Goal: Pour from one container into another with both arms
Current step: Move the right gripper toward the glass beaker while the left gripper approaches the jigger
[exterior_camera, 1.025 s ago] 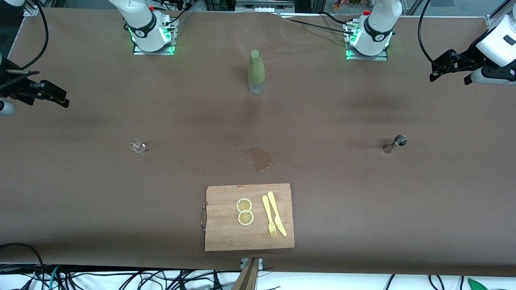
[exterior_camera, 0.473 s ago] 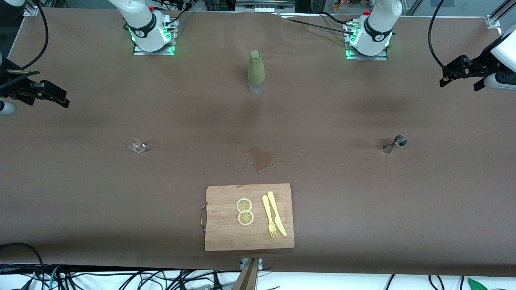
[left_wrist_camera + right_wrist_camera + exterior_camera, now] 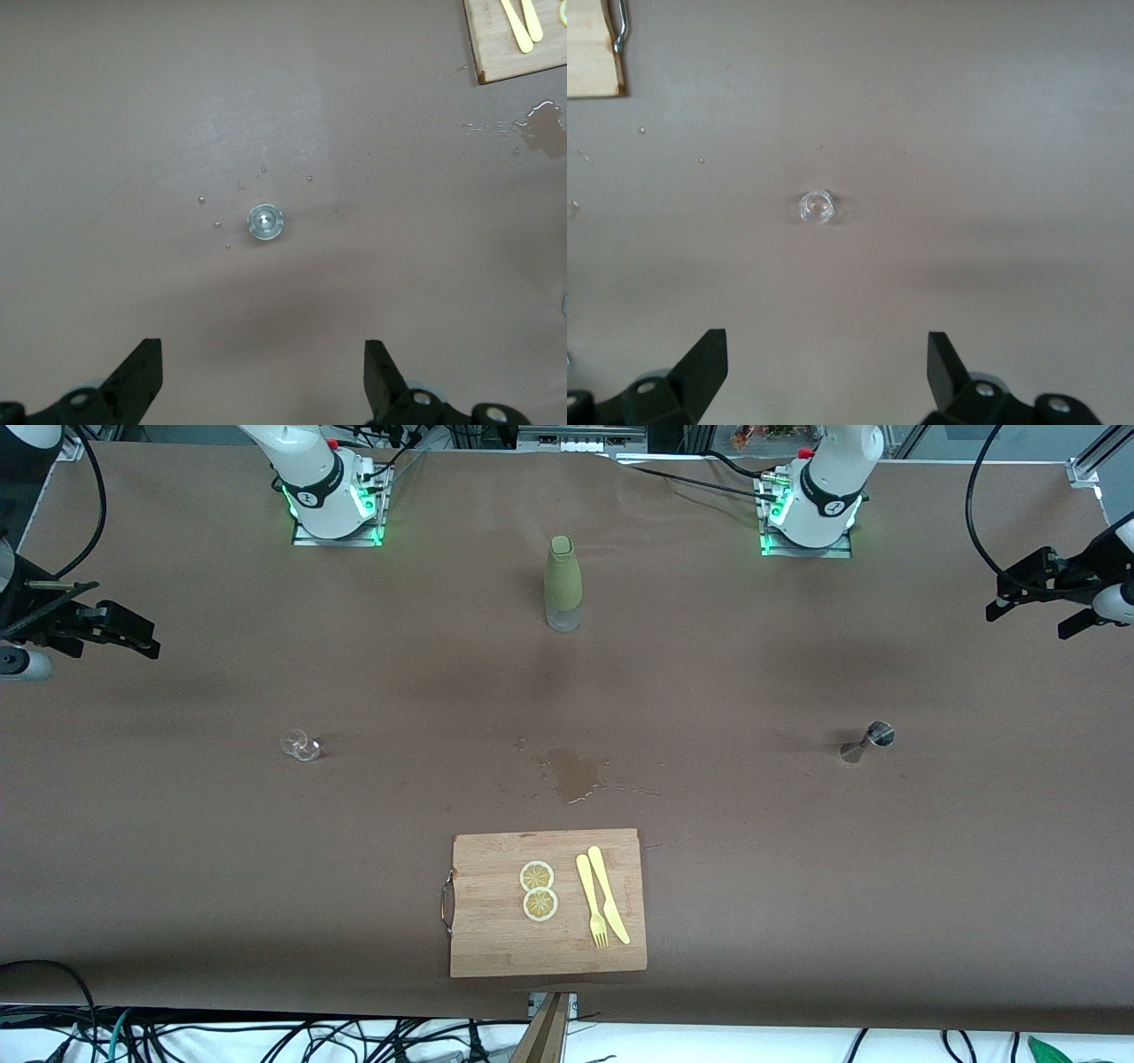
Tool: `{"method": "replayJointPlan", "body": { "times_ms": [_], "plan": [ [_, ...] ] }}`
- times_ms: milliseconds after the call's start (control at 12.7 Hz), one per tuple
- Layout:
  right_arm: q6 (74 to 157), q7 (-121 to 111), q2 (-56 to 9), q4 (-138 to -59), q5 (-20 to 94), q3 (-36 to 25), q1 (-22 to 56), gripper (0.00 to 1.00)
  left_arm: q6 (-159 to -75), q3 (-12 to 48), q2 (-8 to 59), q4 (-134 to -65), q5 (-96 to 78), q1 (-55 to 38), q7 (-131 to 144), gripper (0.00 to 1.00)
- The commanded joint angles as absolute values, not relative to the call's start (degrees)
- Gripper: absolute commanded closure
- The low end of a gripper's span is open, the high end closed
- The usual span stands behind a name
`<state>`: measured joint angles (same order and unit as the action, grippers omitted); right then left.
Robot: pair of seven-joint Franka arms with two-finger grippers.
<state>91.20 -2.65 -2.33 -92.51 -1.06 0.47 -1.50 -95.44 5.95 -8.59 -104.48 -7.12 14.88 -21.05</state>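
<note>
A small clear glass stands on the brown table toward the right arm's end. A metal jigger stands toward the left arm's end. A green-sleeved bottle stands upright midway between the two arm bases. My left gripper hangs open and holds nothing, high over the left arm's end of the table; its wrist view looks down on the jigger past the open left gripper. My right gripper hangs open over the right arm's end of the table. In its wrist view the glass lies below the open right gripper.
A wet spill marks the table's middle. Nearer the camera lies a wooden cutting board with two lemon slices, a yellow fork and a knife. Droplets surround the jigger. Cables hang past the table's front edge.
The left arm has drawn its gripper away toward the left arm's end of the table. The right gripper has shifted slightly. Both stay open; nothing on the table moved.
</note>
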Motion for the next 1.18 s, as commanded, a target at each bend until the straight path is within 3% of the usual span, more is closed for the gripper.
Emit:
{"method": "replayJointPlan", "body": {
  "times_ms": [0,315,1104],
  "plan": [
    [90.18,-6.58,-2.63,-92.29,-0.79,0.44,-1.58,0.0,-97.64,5.01,-7.83,-104.85,-10.0,15.12,-29.15,0.0],
    [90.18,-12.82,-3.6,-92.37,-0.62,0.18,-1.84,0.0,-99.31,0.01,-5.98,-106.43,-15.46,15.12,-40.05,0.0],
    [90.09,-35.41,-7.03,-92.46,-1.23,-0.09,-3.6,0.0,-102.39,-5.18,-0.89,-113.55,-30.3,17.05,-64.29,0.0]
  ]
}}
